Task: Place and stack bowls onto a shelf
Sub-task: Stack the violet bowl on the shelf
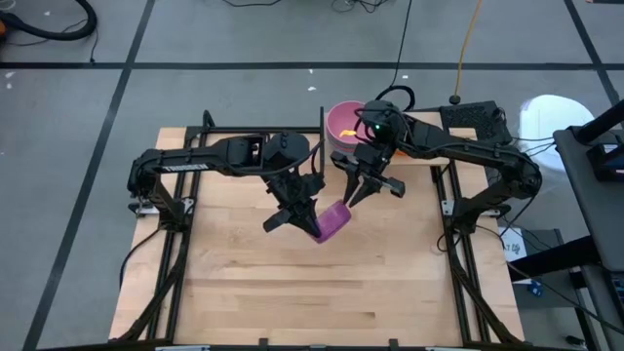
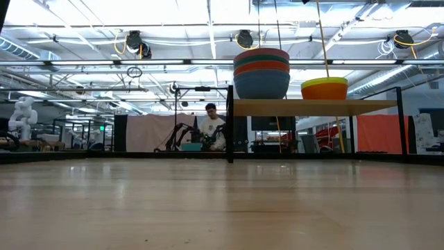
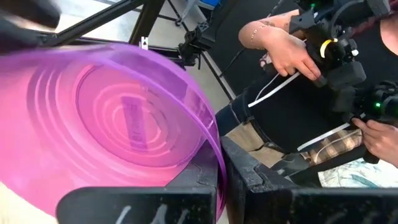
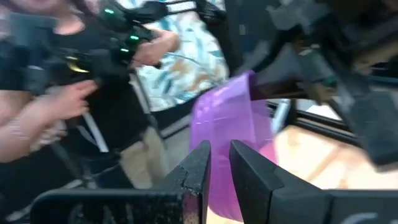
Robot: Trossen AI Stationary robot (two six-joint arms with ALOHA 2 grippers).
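Purple bowl (image 1: 333, 220) held tilted above desk (image 1: 292, 283), clamped at rim by left claw (image 1: 310, 228); right claw (image 1: 357, 195) just beside, fingers slightly parted.

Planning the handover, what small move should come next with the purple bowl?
Probably ease the right tool onto the purple bowl's rim. The left tool grips it tilted in mid-air, while the right one hovers beside it, slightly open, holding nothing.

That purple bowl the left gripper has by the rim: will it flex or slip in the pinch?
The purple bowl looks thin, translucent plastic, so probably light and slightly flexible. The left gripper pinches only its rim, tilted, so the smooth wall may pivot or slip.
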